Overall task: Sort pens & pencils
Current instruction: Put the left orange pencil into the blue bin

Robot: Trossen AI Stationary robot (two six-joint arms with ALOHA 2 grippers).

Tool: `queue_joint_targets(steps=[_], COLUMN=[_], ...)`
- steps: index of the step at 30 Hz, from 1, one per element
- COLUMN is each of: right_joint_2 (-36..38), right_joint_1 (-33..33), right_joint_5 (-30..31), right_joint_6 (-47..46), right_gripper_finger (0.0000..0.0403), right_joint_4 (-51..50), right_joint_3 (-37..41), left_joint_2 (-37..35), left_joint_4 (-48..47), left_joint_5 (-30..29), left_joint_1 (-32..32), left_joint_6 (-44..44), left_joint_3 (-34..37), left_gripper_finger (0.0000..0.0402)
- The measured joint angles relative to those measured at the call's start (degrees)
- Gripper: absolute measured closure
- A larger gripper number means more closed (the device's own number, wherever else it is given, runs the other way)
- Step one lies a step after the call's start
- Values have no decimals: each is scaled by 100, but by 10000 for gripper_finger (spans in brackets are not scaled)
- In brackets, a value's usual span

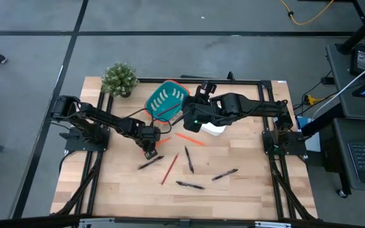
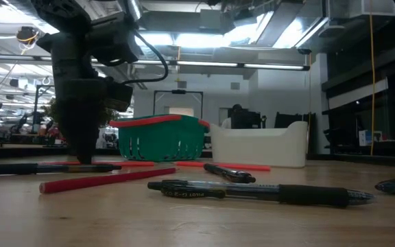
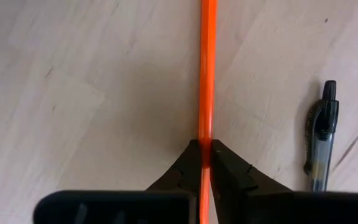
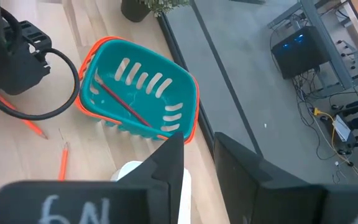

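While the left gripper (image 3: 205,163) sits low on the surface (image 1: 246,190), its fingers are clamped together on an orange pencil (image 3: 207,68), a black pen (image 3: 321,140) lying just beside it. Over by the teal basket (image 4: 143,93), which holds one pencil, the right gripper (image 4: 197,163) hovers with fingers apart, empty. Other pens (image 1: 189,185) and another pencil (image 1: 169,168) lie scattered nearer the front edge.
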State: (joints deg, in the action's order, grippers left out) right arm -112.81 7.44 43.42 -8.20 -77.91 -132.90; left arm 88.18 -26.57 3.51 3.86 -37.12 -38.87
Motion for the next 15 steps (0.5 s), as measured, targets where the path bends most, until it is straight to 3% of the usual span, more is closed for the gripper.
queue_joint_targets(steps=[6, 15], right_joint_2=[0, 0], right_joint_1=[0, 0], right_joint_5=[0, 0], right_joint_6=[100, 117], right_gripper_finger=[312, 312], right_joint_4=[58, 61], right_joint_3=[0, 0], left_joint_2=[4, 38], left_joint_4=[-103, -1092], left_joint_5=[-78, -479], left_joint_1=[3, 63], left_joint_6=[6, 162], left_joint_3=[-52, -584], left_gripper_finger=[390, 392])
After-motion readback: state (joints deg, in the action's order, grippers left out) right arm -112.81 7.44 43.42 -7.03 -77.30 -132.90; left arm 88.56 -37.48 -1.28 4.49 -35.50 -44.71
